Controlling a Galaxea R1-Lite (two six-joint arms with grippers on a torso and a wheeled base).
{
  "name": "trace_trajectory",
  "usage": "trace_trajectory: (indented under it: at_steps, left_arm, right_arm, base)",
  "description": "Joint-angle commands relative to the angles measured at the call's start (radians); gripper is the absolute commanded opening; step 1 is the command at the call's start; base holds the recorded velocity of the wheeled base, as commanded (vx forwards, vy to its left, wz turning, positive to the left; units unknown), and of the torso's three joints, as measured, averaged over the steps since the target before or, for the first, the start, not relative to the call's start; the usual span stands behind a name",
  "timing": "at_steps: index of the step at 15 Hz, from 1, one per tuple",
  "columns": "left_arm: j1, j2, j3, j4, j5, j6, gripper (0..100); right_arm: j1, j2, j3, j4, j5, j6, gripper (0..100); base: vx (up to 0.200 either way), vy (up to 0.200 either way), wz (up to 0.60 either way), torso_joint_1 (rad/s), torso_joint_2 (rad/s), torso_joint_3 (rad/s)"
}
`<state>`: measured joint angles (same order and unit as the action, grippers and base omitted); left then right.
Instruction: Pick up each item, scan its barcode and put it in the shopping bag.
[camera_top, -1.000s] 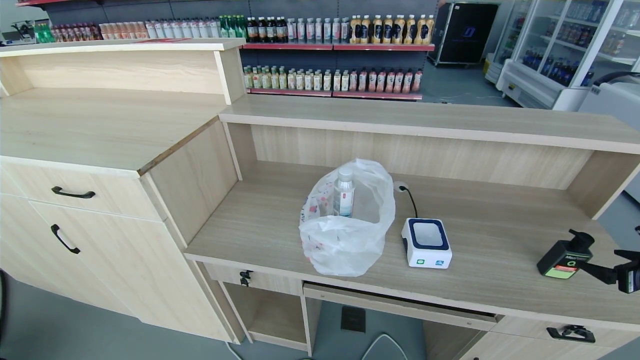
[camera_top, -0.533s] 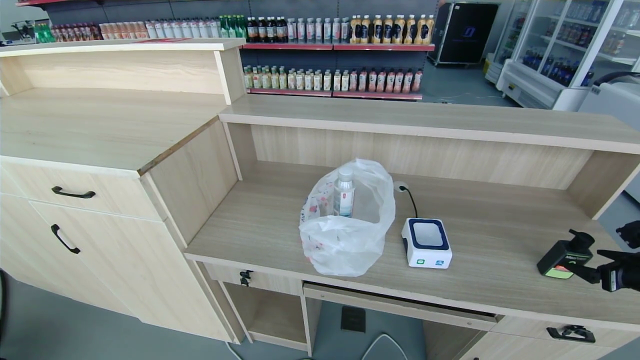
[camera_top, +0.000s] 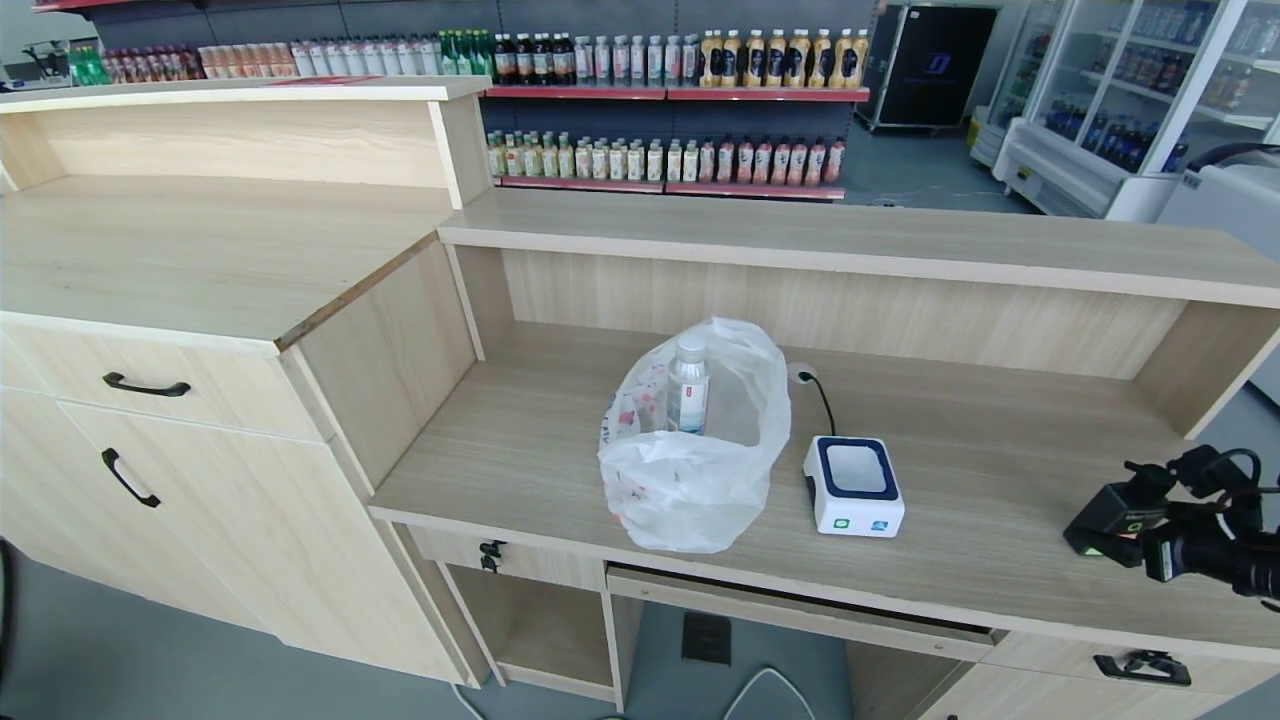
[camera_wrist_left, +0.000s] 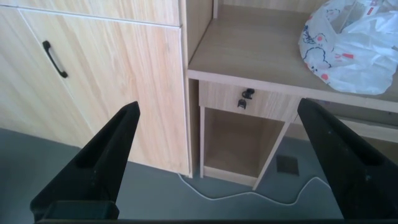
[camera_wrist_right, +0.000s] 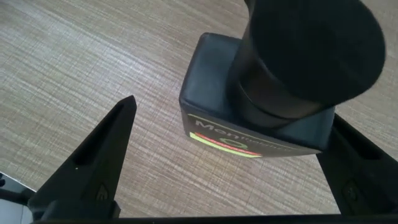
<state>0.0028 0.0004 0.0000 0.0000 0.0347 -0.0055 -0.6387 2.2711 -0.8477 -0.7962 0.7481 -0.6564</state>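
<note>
A black pump bottle (camera_top: 1112, 516) (camera_wrist_right: 261, 118) with a green and red label stands near the right end of the wooden counter (camera_top: 980, 440). My right gripper (camera_top: 1142, 536) (camera_wrist_right: 233, 115) is open, one finger on each side of the bottle, with a gap showing on one side. The white shopping bag (camera_top: 693, 470) (camera_wrist_left: 351, 40) stands open mid-counter with a clear bottle (camera_top: 688, 386) upright in it. A white barcode scanner (camera_top: 852, 485) sits just right of the bag. My left gripper (camera_wrist_left: 219, 107) hangs open and holds nothing, beside the counter and higher than its top, over the floor.
A raised back wall and an upper shelf (camera_top: 850, 240) bound the counter behind, and a side panel (camera_top: 1215, 365) closes its right end. A taller cabinet (camera_top: 200, 260) stands to the left. The scanner's cable (camera_top: 822, 400) runs to the back wall.
My right gripper has moved down and in around the black pump bottle, which now sits slightly further left. Bag, scanner and left arm are unchanged.
</note>
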Motion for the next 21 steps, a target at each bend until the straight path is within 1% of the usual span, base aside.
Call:
trace_trajectory:
  at_steps: [1, 8, 18, 19, 21]
  left_arm:
    - [0.0, 0.0, 0.0, 0.0, 0.001, -0.001, 100]
    - [0.0, 0.0, 0.0, 0.0, 0.001, -0.001, 100]
    - [0.0, 0.0, 0.0, 0.0, 0.001, -0.001, 100]
    - [-0.001, 0.0, 0.0, 0.0, 0.001, -0.001, 100]
    - [0.0, 0.0, 0.0, 0.0, 0.001, -0.001, 100]
  right_arm:
    - [0.007, 0.028, -0.018, -0.008, 0.0, 0.0, 100]
    - [0.016, 0.039, -0.03, -0.011, 0.0, 0.001, 100]
    - [0.062, 0.058, -0.034, -0.031, 0.002, 0.001, 100]
    - [0.063, 0.061, -0.033, -0.04, 0.002, 0.001, 0]
    - [0.065, 0.061, -0.031, -0.044, 0.002, 0.001, 0]
  base:
    - [0.0, 0.0, 0.0, 0.0, 0.0, 0.0]
    - [0.0, 0.0, 0.0, 0.0, 0.0, 0.0]
    - [0.0, 0.0, 0.0, 0.0, 0.0, 0.0]
    - [0.0, 0.0, 0.0, 0.0, 0.0, 0.0]
    - [0.0, 0.0, 0.0, 0.0, 0.0, 0.0]
